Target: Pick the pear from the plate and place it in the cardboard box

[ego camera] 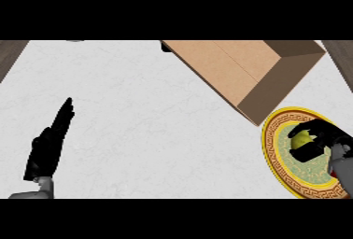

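The middle and left of the table (151, 130) lie bare, giving wide room to pass. The cardboard box (241, 70) fills the upper right of the frame, its brown wall (286, 86) standing just beside the upper rim of the plate (276, 154) at the right edge. The right robot hand (321, 137) sits over the plate, curled round the pear (302, 139), near that wall. The left robot hand (52, 142) stands open at lower left, well apart from the box.

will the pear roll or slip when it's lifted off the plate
The pear looks rounded and smooth, so it could roll if released on the plate. The right hand curls around it, which probably steadies it. It seems rigid, unlikely to deform.
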